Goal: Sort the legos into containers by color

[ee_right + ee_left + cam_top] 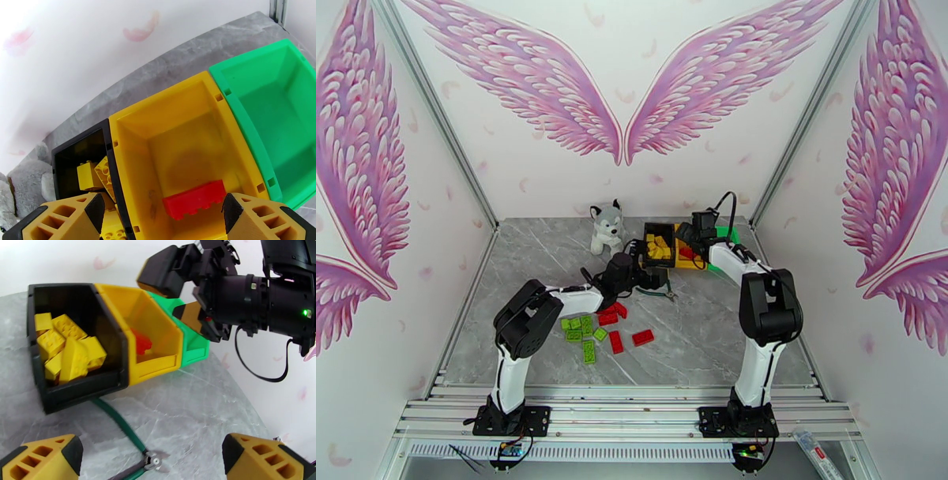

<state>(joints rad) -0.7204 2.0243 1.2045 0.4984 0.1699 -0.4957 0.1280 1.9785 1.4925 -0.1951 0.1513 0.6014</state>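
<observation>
Three joined open-top plastic bins (681, 263): lined up at the far side of the grey marbled table (695, 355), and from the top view they run black, yellow, green, left to right.
Black bin (79, 392): loaded with yellow studded plastic bricks (67, 352) in a jumbled heap, several of them tilted.
Yellow bin (158, 108): a red studded plastic brick (193, 203) lies on its floor, close to the front wall.
Green bin (272, 106): last in the row, pressed against the yellow bin's side.
Right end effector (164, 223): hanging right over the yellow bin with fingers spread wide and nothing clamped. The red brick sits down on the bin floor beneath them.
Left end effector (152, 455): jaws wide apart too, nothing between them, low over the table just in front of the black bin.
Green-handled pliers (118, 422): flat on the table under the left end effector, one handle running up to the black bin's front wall.
Loose red bricks (616, 341): a handful out on the open table, well short of the bins.
Lime green bricks (579, 328): clustered just left of the red ones, beside the left arm.
Grey and white plush husky (606, 226): sitting upright near the black bin's left side.
</observation>
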